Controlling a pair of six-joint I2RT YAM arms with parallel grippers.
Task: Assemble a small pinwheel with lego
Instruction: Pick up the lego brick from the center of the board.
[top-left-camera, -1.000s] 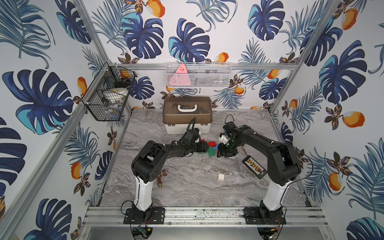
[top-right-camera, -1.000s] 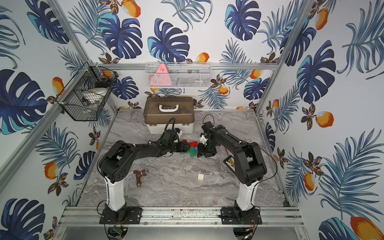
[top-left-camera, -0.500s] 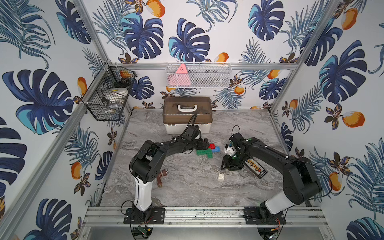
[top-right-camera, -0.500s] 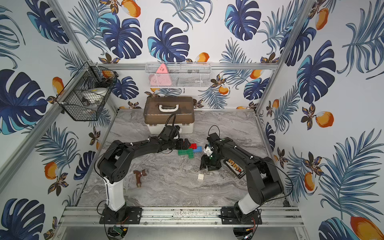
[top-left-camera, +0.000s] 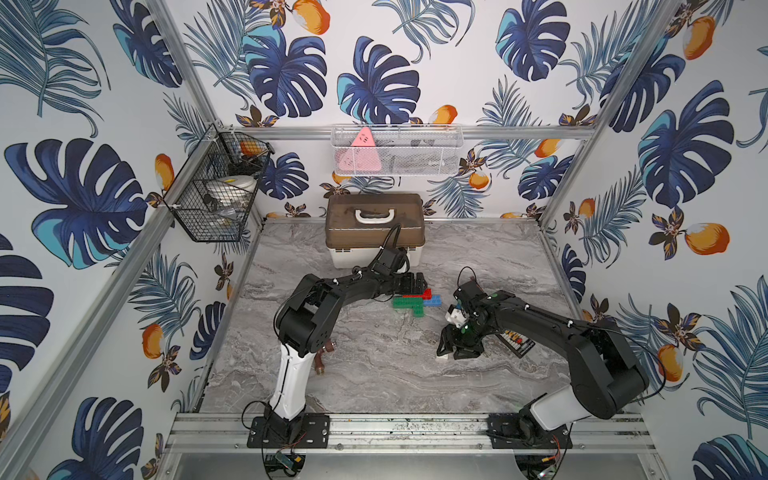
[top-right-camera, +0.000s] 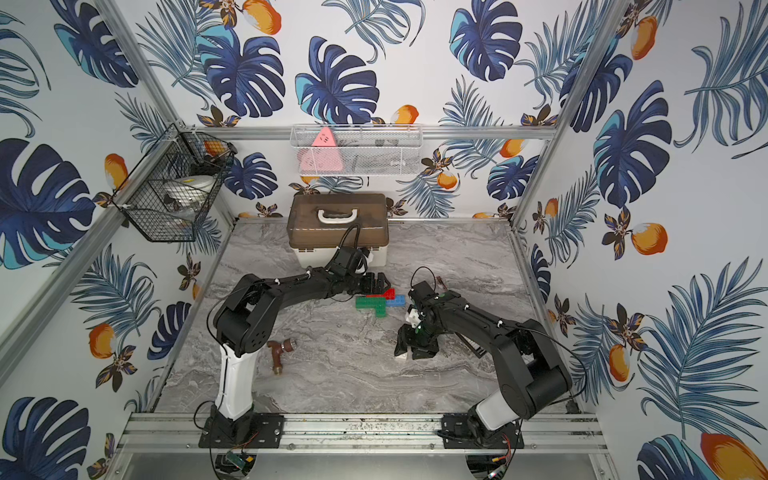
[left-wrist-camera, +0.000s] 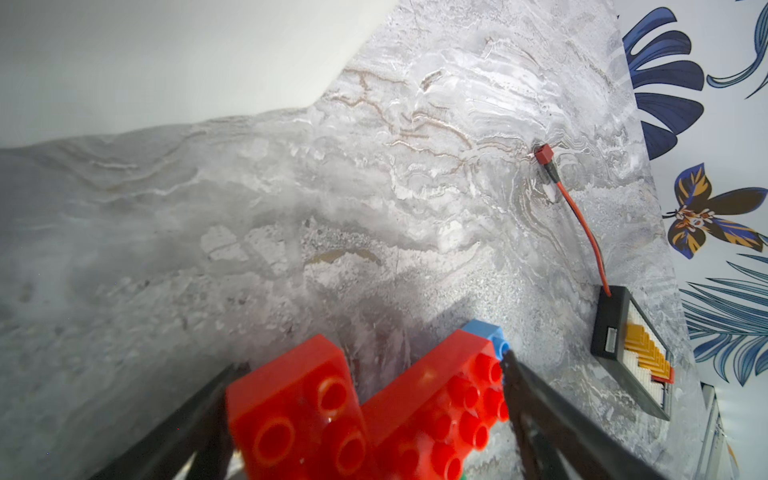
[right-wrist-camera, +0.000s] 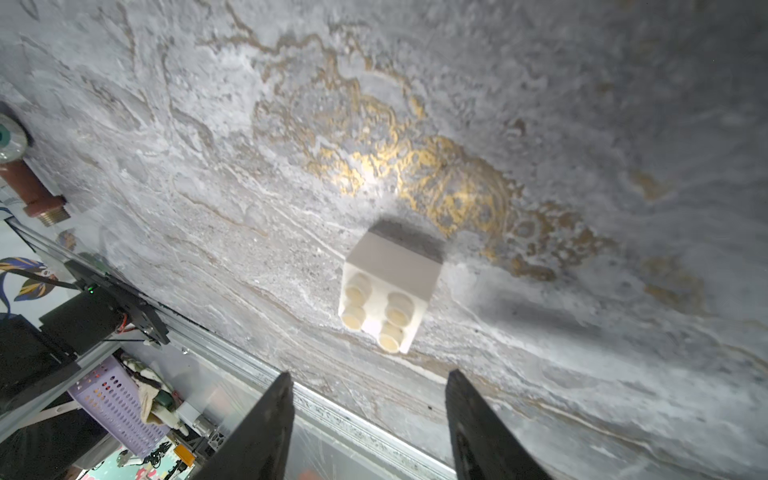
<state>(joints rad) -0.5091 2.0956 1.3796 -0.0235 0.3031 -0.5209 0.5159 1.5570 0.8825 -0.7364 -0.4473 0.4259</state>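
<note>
White 2x2 brick (right-wrist-camera: 388, 286) on the grey marble tabletop (right-wrist-camera: 582, 124), just ahead of the right gripper (right-wrist-camera: 368, 378), studded face up, sitting upright on its base. Right jaws apart with nothing between them, both black fingers (right-wrist-camera: 270, 424) stopping short of the brick.

Left gripper (left-wrist-camera: 372, 358) down at the unfinished pinwheel (top-left-camera: 415, 301), jaws spread wide, one finger to each side of two red bricks (left-wrist-camera: 449, 407); touching them or not, unclear. Blue brick (left-wrist-camera: 484, 332) poking out from under the red pair, just past the fingertips. Green bricks (top-left-camera: 405, 302) flat on the table on the base side of the left gripper. Whole build between the two grippers, near the right one but apart from it.

Farther out, black board with coloured buttons (top-left-camera: 517, 343) just to the right of the right gripper, partly under that arm, with its red wire and plug (left-wrist-camera: 544, 156) trailing across the table ahead of the left gripper. Brown pipe fitting (top-right-camera: 276, 357) well off to the left of the right gripper, beside the left arm's white lower link. Brown-lidded toolbox (top-left-camera: 376, 228) just beyond the left gripper, against the back wall.
</note>
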